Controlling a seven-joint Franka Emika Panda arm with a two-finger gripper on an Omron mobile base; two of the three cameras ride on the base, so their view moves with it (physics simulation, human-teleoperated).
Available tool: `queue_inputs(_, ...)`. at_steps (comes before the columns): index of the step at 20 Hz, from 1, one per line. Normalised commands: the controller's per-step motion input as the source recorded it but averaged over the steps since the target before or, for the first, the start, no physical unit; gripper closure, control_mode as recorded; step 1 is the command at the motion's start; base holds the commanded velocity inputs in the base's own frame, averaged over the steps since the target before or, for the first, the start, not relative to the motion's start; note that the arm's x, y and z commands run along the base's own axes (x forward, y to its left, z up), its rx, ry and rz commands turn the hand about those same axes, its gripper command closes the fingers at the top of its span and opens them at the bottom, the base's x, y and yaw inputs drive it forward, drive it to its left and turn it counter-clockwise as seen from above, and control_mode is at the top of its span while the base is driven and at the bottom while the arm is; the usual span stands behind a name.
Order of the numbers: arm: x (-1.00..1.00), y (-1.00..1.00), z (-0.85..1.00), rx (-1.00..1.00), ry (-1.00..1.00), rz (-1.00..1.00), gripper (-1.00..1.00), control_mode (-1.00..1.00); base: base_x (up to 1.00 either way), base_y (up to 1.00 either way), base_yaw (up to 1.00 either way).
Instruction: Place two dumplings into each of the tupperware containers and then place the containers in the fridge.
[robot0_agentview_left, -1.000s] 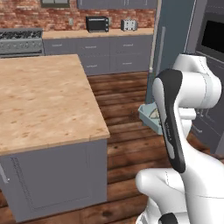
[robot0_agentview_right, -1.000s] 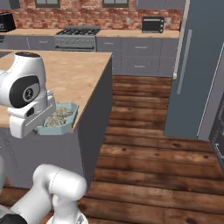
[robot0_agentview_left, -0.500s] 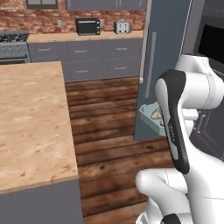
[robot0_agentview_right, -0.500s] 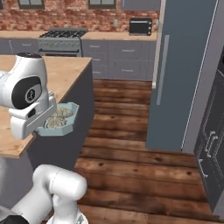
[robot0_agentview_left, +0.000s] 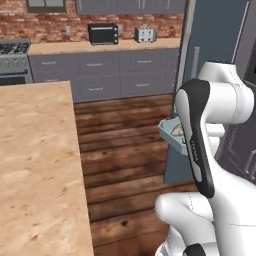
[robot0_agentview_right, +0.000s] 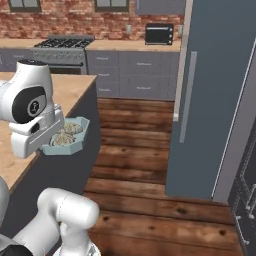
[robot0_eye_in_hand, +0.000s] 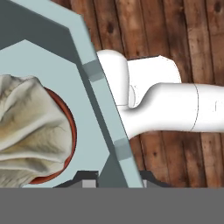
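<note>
Tool (robot0_eye_in_hand: 118, 183): clamped on rim of pale blue tupperware container (robot0_agentview_right: 67, 137) | Load: dumplings (robot0_agentview_right: 69, 131) inside, carried in air above wooden floor (robot0_agentview_right: 145, 150), near open fridge (robot0_agentview_right: 215, 90) | Risk: edge-only grip; tilt or jolt likely slips container, spills dumplings | Risk: fridge door open, sticks out into carrying path.

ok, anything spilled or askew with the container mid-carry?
Nothing stands out. The gripper is shut on the rim of the container, which rides level over the floor, with the dumplings inside. Fridge door is open.

Bare wooden island counter (robot0_agentview_left: 35, 165) above plank floor (robot0_agentview_right: 145, 165)
</note>
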Motion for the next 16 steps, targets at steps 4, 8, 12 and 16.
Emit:
queue_inputs(4, 0.00, 0.00, 0.00, 0.00, 0.00, 0.00, 1.00, 1.00, 1.00, -0.11, 0.00)
queue_inputs(8, 0.00, 0.00, 0.00, 0.00, 0.00, 0.00, 1.00, 1.00, 1.00, -0.10, 0.00)
queue_inputs(12, 0.00, 0.00, 0.00, 0.00, 0.00, 0.00, 1.00, 1.00, 1.00, -0.14, 0.00)
queue_inputs(16, 0.00, 0.00, 0.00, 0.00, 0.00, 0.00, 1.00, 1.00, 1.00, -0.09, 0.00)
